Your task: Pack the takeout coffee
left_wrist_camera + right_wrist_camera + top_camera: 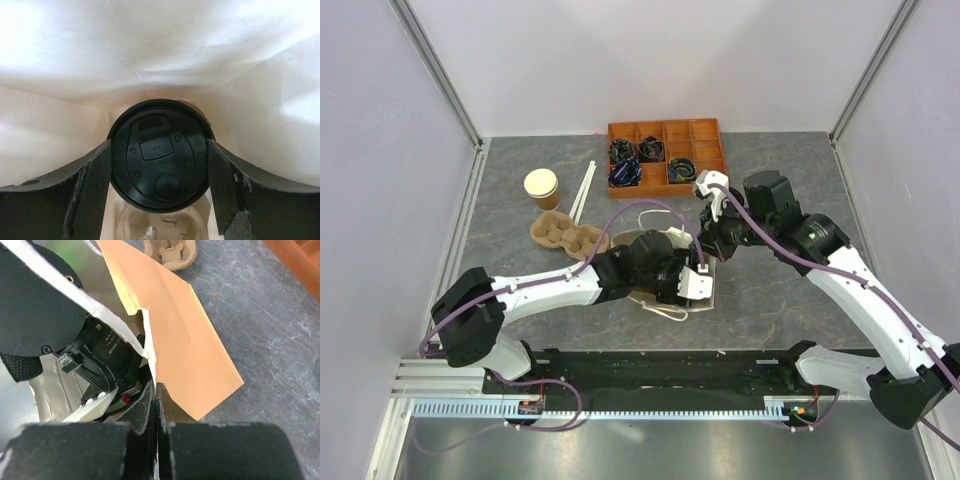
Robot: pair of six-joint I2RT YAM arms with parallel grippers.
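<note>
Deep inside the paper bag [185, 340], the left hand [158, 150] grips the takeout coffee [159, 167], lid toward the wrist, directly before a pale moulded tray [165, 226]. The right hand [156, 407] pinches the bag's edge.

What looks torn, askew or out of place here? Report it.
The paper bag has a ragged tear in its rim, just above where the right gripper pinches it. The takeout coffee, gripped by the left gripper inside the bag, shows no spill.
</note>
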